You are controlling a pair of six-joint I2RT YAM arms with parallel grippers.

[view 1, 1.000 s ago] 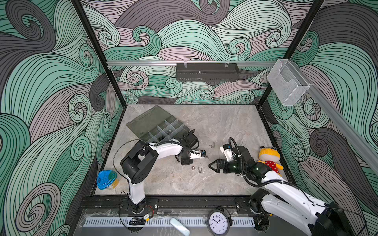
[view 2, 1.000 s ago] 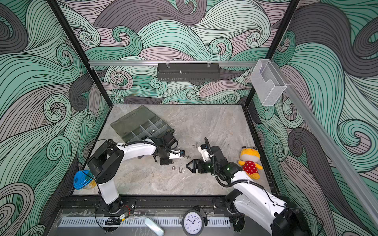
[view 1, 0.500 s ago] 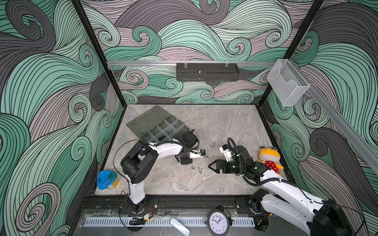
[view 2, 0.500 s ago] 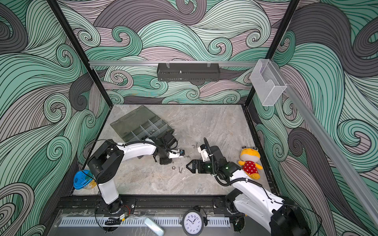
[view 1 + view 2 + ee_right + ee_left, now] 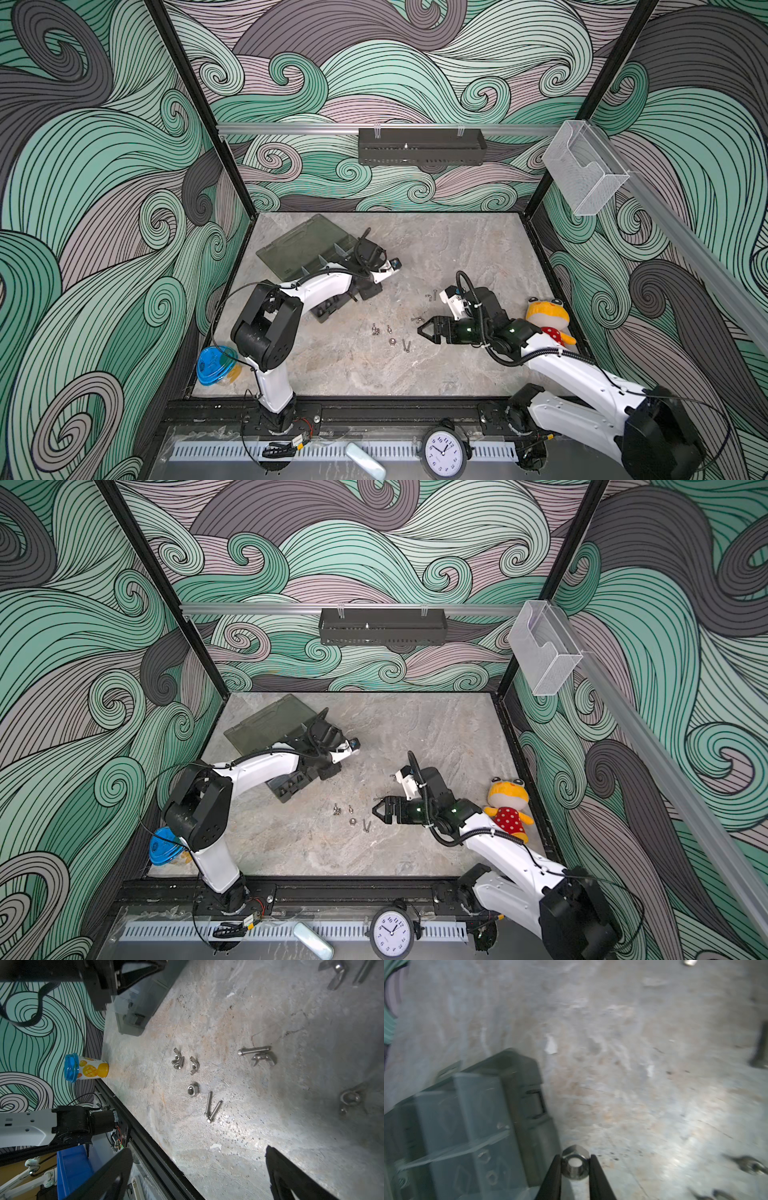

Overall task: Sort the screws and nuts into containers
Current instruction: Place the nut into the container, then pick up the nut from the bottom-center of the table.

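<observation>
**Pinching a hex nut [image 5: 575, 1162] beside the organiser box [image 5: 477, 1109]**

The left gripper [image 5: 575, 1159] is closed on the silver nut, seemingly across its flats, though blur hides the contact. It is just beside the box, towards the back-left corner of the tabletop [image 5: 457, 257]. Small, hard and smooth, the nut would likely slip if held by its corners. The right gripper [image 5: 198, 1163] hangs wide open near loose screws [image 5: 212, 1108] mid-tabletop.
</observation>
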